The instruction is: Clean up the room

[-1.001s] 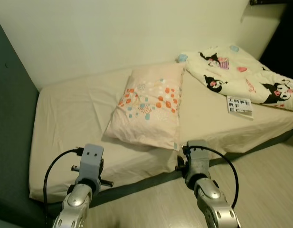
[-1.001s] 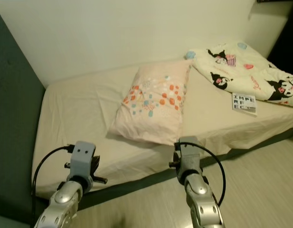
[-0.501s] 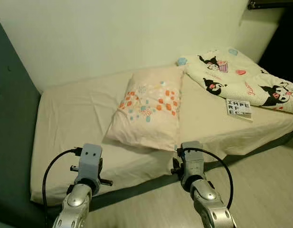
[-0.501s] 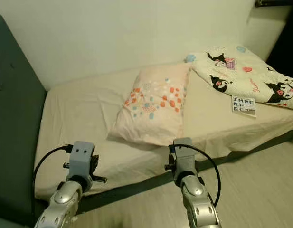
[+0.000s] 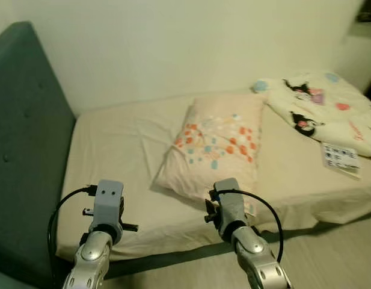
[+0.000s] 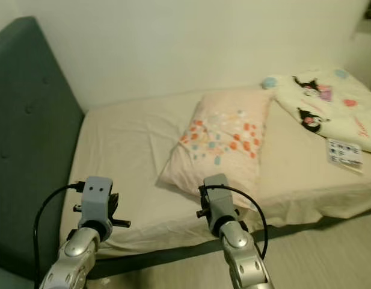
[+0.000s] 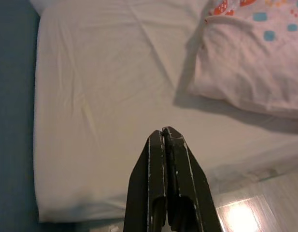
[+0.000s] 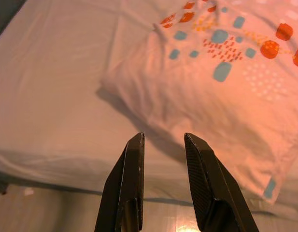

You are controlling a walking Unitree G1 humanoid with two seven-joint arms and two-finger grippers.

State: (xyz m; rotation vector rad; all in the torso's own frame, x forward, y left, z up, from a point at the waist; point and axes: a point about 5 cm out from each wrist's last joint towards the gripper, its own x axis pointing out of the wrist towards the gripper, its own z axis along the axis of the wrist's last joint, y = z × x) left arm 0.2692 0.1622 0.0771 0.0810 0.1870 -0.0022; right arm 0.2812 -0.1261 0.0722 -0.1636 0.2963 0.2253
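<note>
A pink pillow (image 5: 218, 147) with orange and blue dots lies askew in the middle of the cream-sheeted bed (image 5: 113, 156). A white quilt (image 5: 320, 105) with cartoon prints is bunched at the bed's right end, and a small black-and-white book (image 5: 341, 159) lies beside it. My right gripper (image 8: 163, 140) hovers open over the bed's near edge, just short of the pillow's (image 8: 221, 82) front corner. My left gripper (image 7: 164, 133) is shut and empty above bare sheet (image 7: 100, 96), left of the pillow. Both arms (image 5: 107, 208) (image 5: 228, 208) reach forward at the bed's near side.
A dark teal padded headboard (image 5: 26, 150) stands along the left end of the bed. A pale wall (image 5: 185, 42) runs behind it. Light wooden floor (image 5: 329, 253) lies in front of the bed, with a dark bed base (image 6: 173, 253) under the mattress edge.
The camera has swung left, so the bed, pillow and quilt sit further right in view and more headboard shows. My right arm has edged closer to the pillow.
</note>
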